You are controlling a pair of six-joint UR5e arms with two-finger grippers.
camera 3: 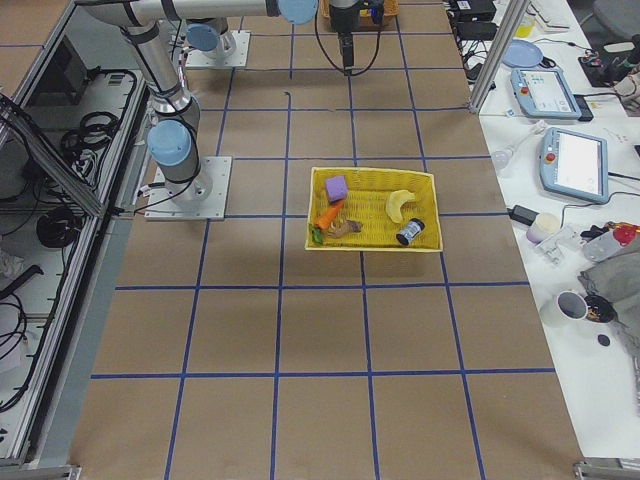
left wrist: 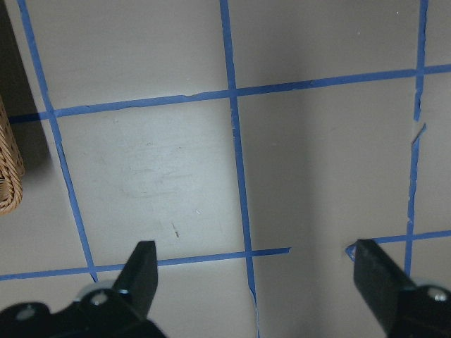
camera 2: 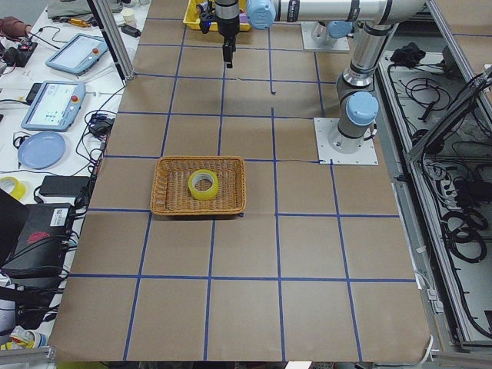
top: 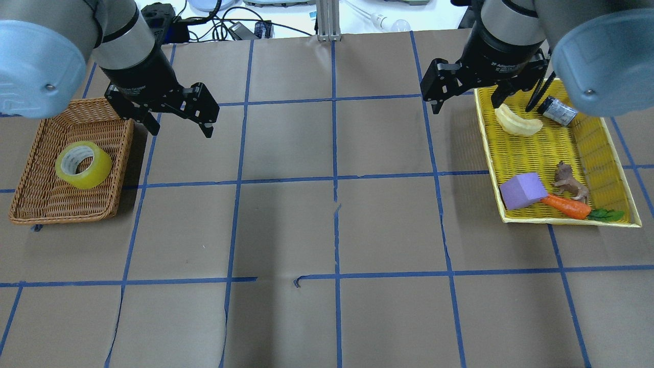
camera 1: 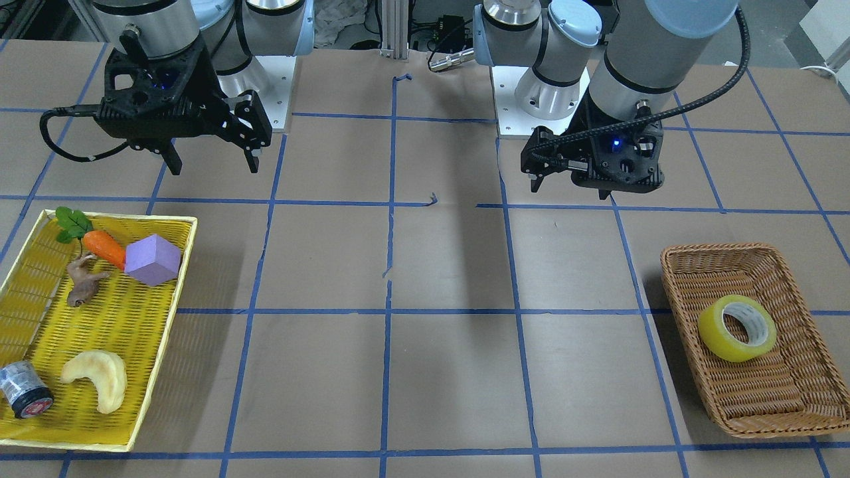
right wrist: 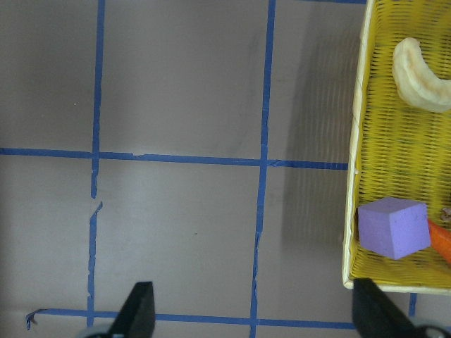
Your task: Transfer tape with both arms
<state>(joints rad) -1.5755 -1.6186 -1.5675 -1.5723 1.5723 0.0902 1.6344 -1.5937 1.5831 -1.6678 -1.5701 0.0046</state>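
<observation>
The tape point(camera 1: 714, 340), a yellowish roll with a pale core, lies in the brown wicker basket point(camera 1: 710, 249). It also shows in the overhead view point(top: 98, 171) and the exterior left view point(camera 2: 201, 194). My left gripper point(top: 181, 130) hangs open and empty above the table, just beside the basket's inner far corner; it also shows in the front view point(camera 1: 570, 190). Its wrist view shows open fingers point(left wrist: 141, 271) over bare table. My right gripper point(top: 467, 102) is open and empty above the table at the yellow tray's inner edge, seen too in the front view point(camera 1: 214, 167).
The yellow tray point(top: 557, 148) holds a purple block point(top: 522, 190), a carrot point(top: 566, 206), a brown animal figure point(top: 568, 183), a banana-shaped piece point(top: 517, 123) and a small grey cylinder point(top: 558, 110). Blue tape lines grid the brown table between basket and tray.
</observation>
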